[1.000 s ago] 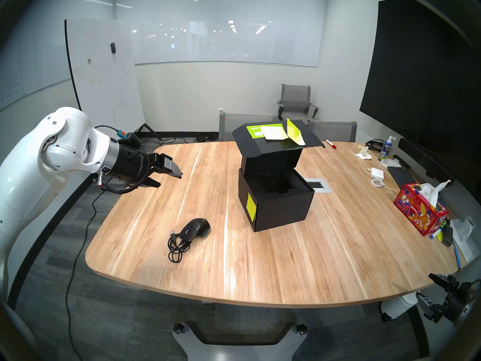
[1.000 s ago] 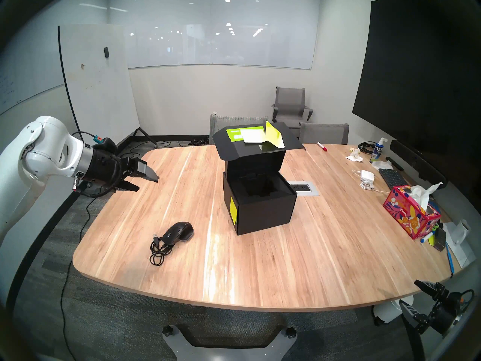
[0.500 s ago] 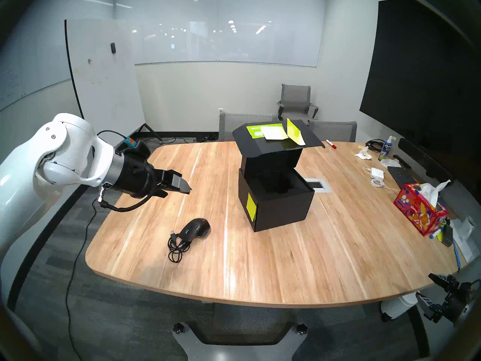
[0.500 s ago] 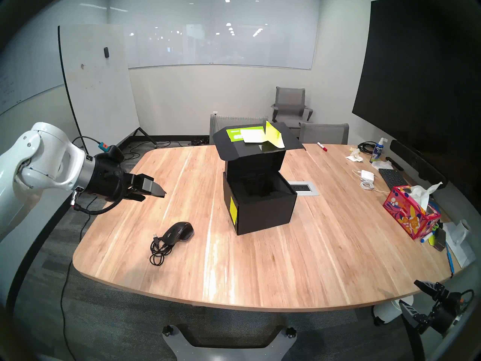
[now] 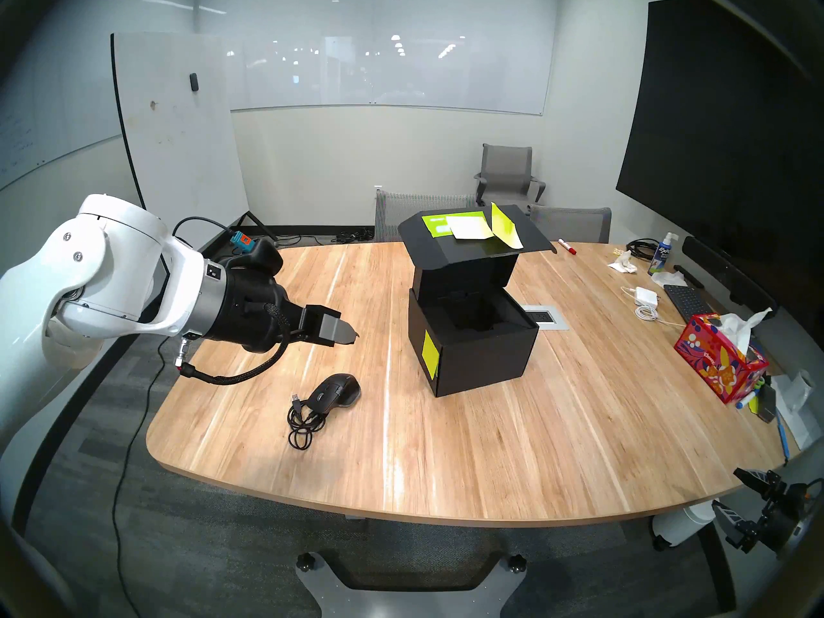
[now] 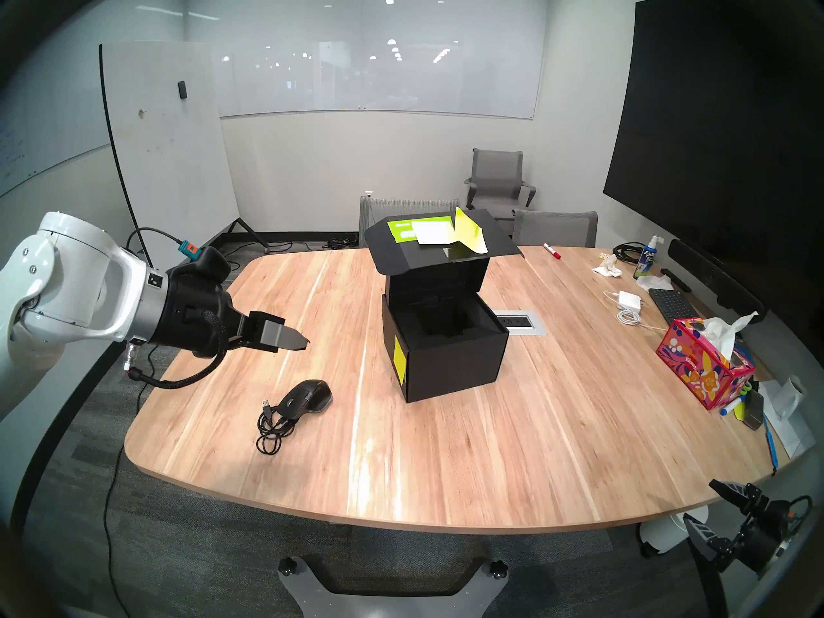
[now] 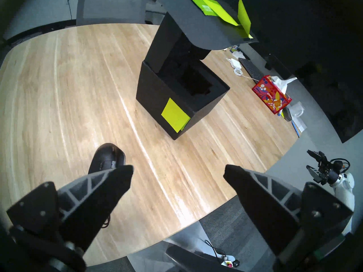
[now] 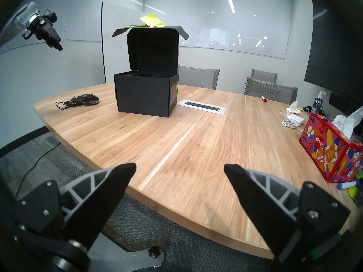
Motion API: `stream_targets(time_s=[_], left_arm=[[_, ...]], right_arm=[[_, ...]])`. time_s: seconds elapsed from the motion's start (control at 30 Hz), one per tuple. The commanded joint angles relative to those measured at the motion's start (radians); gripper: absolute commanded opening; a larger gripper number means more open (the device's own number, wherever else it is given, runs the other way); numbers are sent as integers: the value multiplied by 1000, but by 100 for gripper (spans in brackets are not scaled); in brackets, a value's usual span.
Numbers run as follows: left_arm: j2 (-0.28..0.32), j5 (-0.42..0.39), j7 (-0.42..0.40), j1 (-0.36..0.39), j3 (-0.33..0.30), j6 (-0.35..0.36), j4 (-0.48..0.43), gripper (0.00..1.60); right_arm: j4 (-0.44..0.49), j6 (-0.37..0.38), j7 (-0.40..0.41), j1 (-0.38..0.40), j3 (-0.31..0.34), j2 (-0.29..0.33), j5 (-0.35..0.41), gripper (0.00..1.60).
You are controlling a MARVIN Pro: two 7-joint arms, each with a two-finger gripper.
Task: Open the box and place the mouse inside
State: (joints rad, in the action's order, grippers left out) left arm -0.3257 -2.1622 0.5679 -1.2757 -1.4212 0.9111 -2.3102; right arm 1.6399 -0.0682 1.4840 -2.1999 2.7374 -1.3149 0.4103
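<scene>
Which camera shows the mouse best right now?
Either head view: the whole mouse and its coiled cable lie unobstructed on the table. In the left wrist view a finger hides part of the mouse; in the right wrist view it is small and distant.

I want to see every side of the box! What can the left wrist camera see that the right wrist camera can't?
Only the left wrist view clearly shows the yellow-green sticky note on the box's side and the whole right gripper. Only the right wrist view clearly shows the red marker, the spray bottle and the whole left gripper. Both show the open box, the mouse and the tissue box.
</scene>
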Motion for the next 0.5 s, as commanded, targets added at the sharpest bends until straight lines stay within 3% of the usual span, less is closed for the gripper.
stream_targets(time_s=[0.0, 0.13, 0.47], left_arm=[[-11, 48, -32, -36, -56, -49, -81, 160], [-19, 75, -45, -60, -74, -70, -132, 160], [-51, 133, -102, -123, -99, -100, -133, 160]], right_arm=[[6, 0, 0, 1, 5, 2, 7, 160], [6, 0, 0, 1, 5, 2, 7, 160], [7, 0, 0, 2, 6, 1, 8, 160]])
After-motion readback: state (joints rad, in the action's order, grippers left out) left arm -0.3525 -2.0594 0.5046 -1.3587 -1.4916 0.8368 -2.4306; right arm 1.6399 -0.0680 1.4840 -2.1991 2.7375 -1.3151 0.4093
